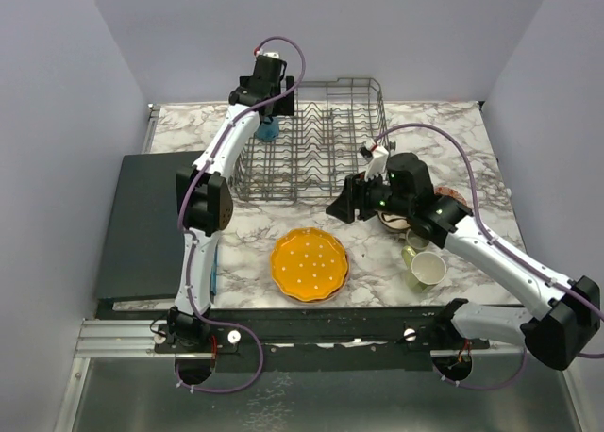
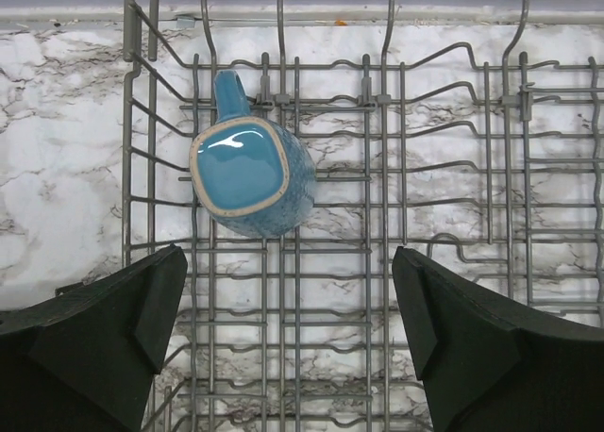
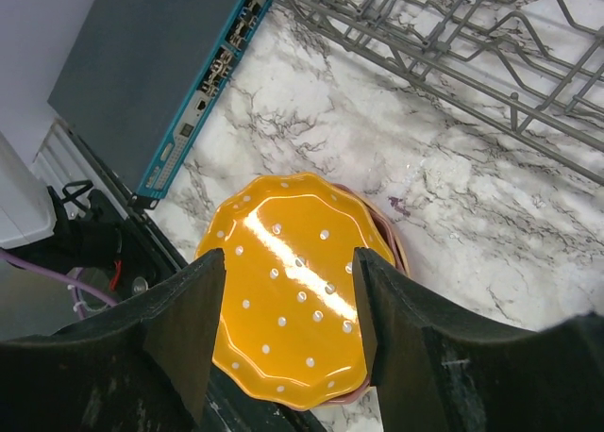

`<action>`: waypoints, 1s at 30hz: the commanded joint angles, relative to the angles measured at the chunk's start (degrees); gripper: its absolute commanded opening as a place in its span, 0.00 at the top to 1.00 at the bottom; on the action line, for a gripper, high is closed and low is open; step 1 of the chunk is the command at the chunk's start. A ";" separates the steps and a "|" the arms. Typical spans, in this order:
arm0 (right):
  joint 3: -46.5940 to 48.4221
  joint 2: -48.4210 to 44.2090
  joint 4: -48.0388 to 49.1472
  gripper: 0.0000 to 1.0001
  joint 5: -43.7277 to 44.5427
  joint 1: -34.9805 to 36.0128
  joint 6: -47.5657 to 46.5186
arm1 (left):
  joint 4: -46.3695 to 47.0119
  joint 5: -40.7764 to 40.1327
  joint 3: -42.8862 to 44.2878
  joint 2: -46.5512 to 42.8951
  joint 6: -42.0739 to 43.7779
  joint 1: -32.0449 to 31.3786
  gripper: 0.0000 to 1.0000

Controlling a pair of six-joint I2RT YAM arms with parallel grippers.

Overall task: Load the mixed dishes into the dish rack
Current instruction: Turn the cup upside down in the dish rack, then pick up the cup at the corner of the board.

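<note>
Overhead, your left gripper (image 1: 267,109) hangs over the grey wire dish rack (image 1: 326,144), your right gripper (image 1: 344,208) near the orange scalloped dotted plate (image 1: 310,264). Left wrist: jaws wide, empty, above the small blue mug (image 2: 247,177) lying in the rack. Right wrist: jaws apart, empty, over that plate.

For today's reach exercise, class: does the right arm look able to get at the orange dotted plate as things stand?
Probably yes. The right claw is open and aimed at the orange dotted plate. Nothing lies on the plate, and the mugs sit clear to one side.
</note>
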 commanded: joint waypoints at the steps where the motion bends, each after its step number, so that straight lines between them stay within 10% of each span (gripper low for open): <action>1: 2.24 -2.54 -4.35 0.37 2.94 0.38 -0.09 | 0.64 -2.23 -4.00 -6.58 0.33 -1.52 0.01; 30: 8.72 -11.84 -38.34 0.31 24.04 0.34 10.99 | -2.22 5.60 -37.47 -36.11 -8.30 -16.10 0.03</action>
